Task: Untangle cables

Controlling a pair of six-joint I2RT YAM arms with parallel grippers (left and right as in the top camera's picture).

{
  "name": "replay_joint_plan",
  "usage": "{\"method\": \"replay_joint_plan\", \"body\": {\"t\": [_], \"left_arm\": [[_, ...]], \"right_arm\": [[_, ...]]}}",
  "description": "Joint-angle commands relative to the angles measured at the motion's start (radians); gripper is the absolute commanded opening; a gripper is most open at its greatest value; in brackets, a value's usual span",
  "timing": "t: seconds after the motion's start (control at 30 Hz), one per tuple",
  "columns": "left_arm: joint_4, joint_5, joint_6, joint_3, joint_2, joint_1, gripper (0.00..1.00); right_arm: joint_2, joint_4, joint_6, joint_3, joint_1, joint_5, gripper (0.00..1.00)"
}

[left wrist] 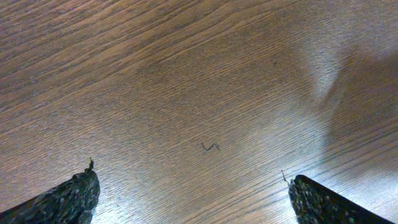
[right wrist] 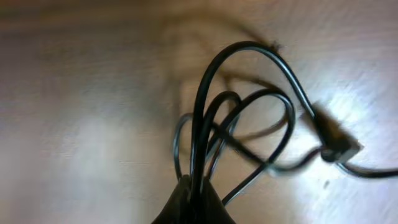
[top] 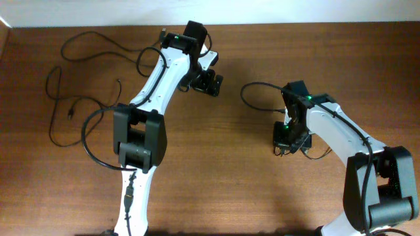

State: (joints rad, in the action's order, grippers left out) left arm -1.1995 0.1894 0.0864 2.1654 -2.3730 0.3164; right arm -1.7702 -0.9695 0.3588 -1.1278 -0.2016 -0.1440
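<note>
Left arm extended forward, left gripper spread wide. Right arm bent, right gripper pinched tight on the cables.

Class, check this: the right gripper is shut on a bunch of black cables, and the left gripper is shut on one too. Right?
No. The left gripper is open and empty: the left wrist view shows only bare table between its fingers. The right gripper is indeed shut on the cables.

In my right wrist view the cables are blurred, and one runs off the right edge; overhead, the right gripper probably hides the bunch.
</note>
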Motion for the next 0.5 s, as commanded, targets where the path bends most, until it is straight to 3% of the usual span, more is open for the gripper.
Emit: {"method": "replay_joint_plan", "body": {"t": [0.0,0.1,0.2,0.37,0.47], "left_arm": [[0.002,-0.007,0.005,-0.006,0.034,0.0,0.99],[0.002,-0.007,0.006,-0.006,0.034,0.0,0.99],[0.002,-0.007,0.006,-0.006,0.034,0.0,0.99],[0.002,-0.002,0.005,-0.006,0.034,0.0,0.99],[-0.026,0.211,0.005,-0.006,0.034,0.0,0.99]], "right_arm": [[0.11,-0.105,-0.009,-0.12,0.0,-0.074,0.04],[0.248,-0.22,-0.011,-0.247,-0.001,-0.092,0.04],[0.356,-0.219,-0.011,-0.253,-0.001,-0.169,0.04],[0.364,-0.216,0.006,-0.252,-0.001,-0.292,0.04],[0.359,-0.161,0.045,-0.252,-0.001,-0.486,0.04]]}}
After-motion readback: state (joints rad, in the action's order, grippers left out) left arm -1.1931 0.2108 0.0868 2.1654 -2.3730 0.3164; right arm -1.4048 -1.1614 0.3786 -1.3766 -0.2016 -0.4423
